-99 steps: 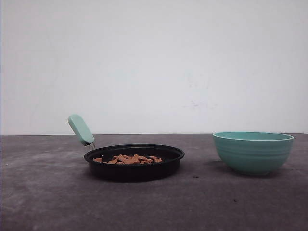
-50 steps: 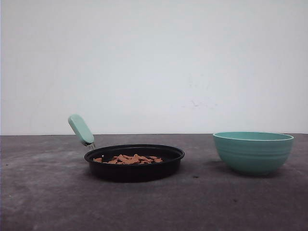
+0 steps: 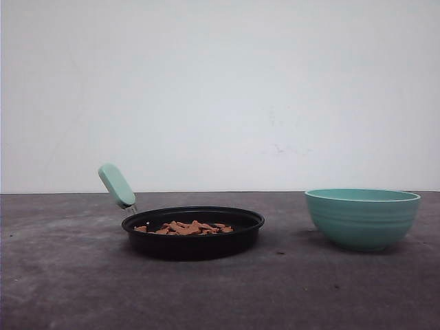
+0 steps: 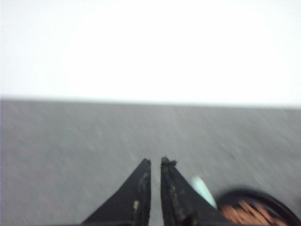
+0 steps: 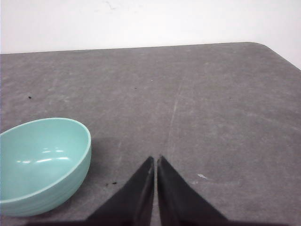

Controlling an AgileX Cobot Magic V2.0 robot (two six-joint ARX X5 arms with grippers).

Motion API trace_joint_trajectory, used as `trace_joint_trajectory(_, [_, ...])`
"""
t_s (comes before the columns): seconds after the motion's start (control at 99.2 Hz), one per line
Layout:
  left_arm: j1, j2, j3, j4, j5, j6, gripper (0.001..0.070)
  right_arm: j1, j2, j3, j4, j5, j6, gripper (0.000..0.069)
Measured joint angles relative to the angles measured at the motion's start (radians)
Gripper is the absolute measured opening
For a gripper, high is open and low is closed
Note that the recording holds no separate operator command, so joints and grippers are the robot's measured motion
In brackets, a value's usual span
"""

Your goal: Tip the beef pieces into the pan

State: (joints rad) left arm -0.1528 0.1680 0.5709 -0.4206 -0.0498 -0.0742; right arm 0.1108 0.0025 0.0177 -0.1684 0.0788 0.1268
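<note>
Beef pieces [image 3: 184, 227]: many, heaped in one pan [image 3: 193, 237]; one teal bowl [image 3: 362, 217] alongside. Left gripper [image 4: 155, 163], right gripper [image 5: 155, 160]: fingers together, empty, above table [image 3: 62, 275].

The left gripper [image 4: 155, 162] has two black fingers [image 4: 136, 197] that narrow to thin points. Their inner edges look worn, with small yellowish spots and rough tips. The right gripper [image 5: 155, 158] has the same two black, wedge-shaped fingers [image 5: 176, 197], but these are smooth, matte and without marks.
</note>
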Motion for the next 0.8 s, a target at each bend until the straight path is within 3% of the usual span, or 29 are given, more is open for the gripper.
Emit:
trace_joint_trajectory(0.061, [0.021, -0.046, -0.132, 0.101, 0.013, 0.004, 0.0013, 0.000, 0.000, 0.000, 0.000, 0.000, 0.000, 0.0010])
trace_joint_trajectory(0.141, [0.048, -0.098, -0.297, 0.202, 0.071, 0.003, 0.0013, 0.000, 0.000, 0.000, 0.000, 0.000, 0.000, 0.0010])
trace_joint_trajectory(0.282, [0.065, -0.151, -0.469, 0.208, 0.116, 0.001, 0.0013, 0.000, 0.000, 0.000, 0.000, 0.000, 0.000, 0.0010])
trace_joint_trajectory(0.474, [0.069, -0.163, -0.537, 0.240, 0.107, -0.016, 0.0012, 0.000, 0.000, 0.000, 0.001, 0.000, 0.000, 0.0010])
trace_joint_trajectory(0.645, [0.069, -0.164, -0.538, 0.237, 0.038, -0.015, 0.0012, 0.000, 0.000, 0.000, 0.001, 0.000, 0.000, 0.0010])
trace_joint_trajectory(0.797, [0.069, -0.164, -0.538, 0.236, 0.032, -0.014, 0.0012, 0.000, 0.000, 0.000, 0.001, 0.000, 0.000, 0.0010])
